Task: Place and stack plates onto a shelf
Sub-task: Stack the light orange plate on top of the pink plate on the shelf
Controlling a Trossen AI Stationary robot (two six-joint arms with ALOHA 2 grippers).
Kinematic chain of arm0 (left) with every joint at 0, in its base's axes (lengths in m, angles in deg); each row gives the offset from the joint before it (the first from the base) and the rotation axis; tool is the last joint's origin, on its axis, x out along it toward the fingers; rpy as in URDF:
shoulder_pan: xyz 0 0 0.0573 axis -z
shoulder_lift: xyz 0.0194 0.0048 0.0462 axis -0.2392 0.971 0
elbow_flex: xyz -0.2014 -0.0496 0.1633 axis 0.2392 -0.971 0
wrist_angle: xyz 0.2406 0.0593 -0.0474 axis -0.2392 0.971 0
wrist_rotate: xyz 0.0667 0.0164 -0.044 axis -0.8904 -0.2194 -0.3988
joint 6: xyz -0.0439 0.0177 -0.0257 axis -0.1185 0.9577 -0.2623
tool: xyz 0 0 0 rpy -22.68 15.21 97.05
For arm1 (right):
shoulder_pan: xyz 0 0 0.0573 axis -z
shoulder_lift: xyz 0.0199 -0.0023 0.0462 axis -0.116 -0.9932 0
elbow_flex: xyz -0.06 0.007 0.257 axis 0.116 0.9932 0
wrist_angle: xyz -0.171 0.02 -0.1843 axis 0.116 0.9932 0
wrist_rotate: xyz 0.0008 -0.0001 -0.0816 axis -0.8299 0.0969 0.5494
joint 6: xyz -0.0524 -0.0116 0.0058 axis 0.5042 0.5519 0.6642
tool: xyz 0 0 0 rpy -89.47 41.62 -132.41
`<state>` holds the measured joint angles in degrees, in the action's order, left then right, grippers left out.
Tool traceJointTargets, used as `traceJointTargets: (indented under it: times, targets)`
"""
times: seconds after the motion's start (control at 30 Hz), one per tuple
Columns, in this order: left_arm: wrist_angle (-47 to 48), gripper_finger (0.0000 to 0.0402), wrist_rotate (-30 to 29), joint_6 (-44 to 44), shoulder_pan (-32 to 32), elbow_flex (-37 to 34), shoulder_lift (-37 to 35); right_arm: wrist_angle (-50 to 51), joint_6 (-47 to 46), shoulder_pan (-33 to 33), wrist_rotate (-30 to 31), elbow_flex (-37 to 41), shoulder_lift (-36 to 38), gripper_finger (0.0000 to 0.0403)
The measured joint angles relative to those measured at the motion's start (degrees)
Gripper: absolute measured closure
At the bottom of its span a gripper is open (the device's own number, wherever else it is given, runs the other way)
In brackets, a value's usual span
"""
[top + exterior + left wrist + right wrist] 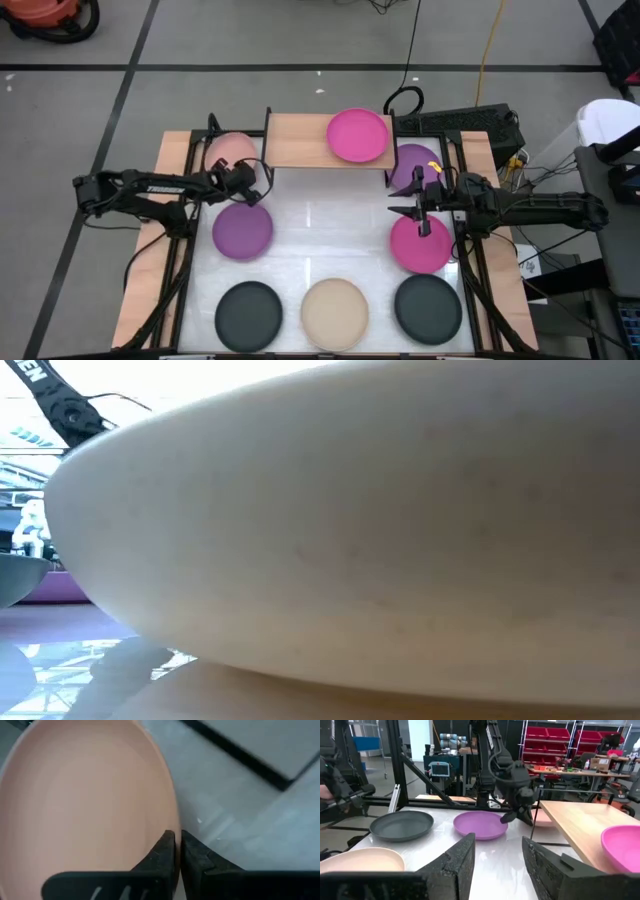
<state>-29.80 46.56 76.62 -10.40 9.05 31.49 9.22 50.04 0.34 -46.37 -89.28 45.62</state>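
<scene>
The light pink plate (228, 152) sits at the table's far left, beside the shelf (300, 142), and my left gripper (250, 186) is shut on its rim. One magenta plate (358, 136) rests on the shelf's light wood top. My right gripper (420, 205) hovers open between a purple plate (412, 163) and the second magenta plate (420, 245), touching neither. Another purple plate (242, 230) lies at mid left. Two black plates (249, 315) (428, 307) and the beige plate (335, 313) lie along the near edge. My left gripper pinches the light pink plate's rim (170, 827) on its near right side, one finger (162, 851) inside the plate and the other outside. The fingers reach toward the far edge. Whether the plate is lifted clear of the table, I cannot tell.
The beige plate (350, 530) fills the low view, with a black plate (20, 572) and a purple plate (50, 590) behind it. Black frame posts stand at the table's sides. Bare white tabletop (330, 235) lies in the middle. The shelf's left half is bare wood.
</scene>
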Motion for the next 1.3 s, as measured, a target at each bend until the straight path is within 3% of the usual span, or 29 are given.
traceJointTargets:
  times: [0.13,0.33,0.47,0.67,0.83,1.0,1.2,1.3]
  targets:
    - [7.0,0.039,-1.0,-4.5,1.6,5.0,-3.6,0.0,0.0,0.0,0.0,0.0,0.0,0.0259]
    - [26.1,0.039,-9.6,-15.2,2.9,15.6,-7.2,0.0,0.0,0.0,0.0,0.0,0.0,0.0259]
    - [30.2,0.039,-12.7,-13.4,4.3,22.2,-8.4,0.0,0.0,0.0,0.0,0.0,0.0,0.0259]
    - [28.6,0.039,-16.2,-5.1,6.1,32.9,-8.3,0.0,0.0,0.0,0.0,0.0,0.0,0.0259]
    - [19.1,0.039,-10.1,7.4,7.0,41.7,-3.6,-0.9,0.3,0.0,0.0,0.0,0.0,0.0259]
    - [11.6,0.039,-4.6,21.7,10.2,50.5,6.7,-1.4,0.3,0.0,0.1,0.0,0.0,0.0259]
    - [10.8,0.039,8.8,29.5,11.0,63.0,20.4,-2.3,-1.6,0.0,-0.1,0.0,2.8,0.0259]
    - [10.8,0.039,11.6,32.4,11.0,67.9,26.3,-2.2,-1.8,0.0,-0.1,0.0,5.8,0.0259]
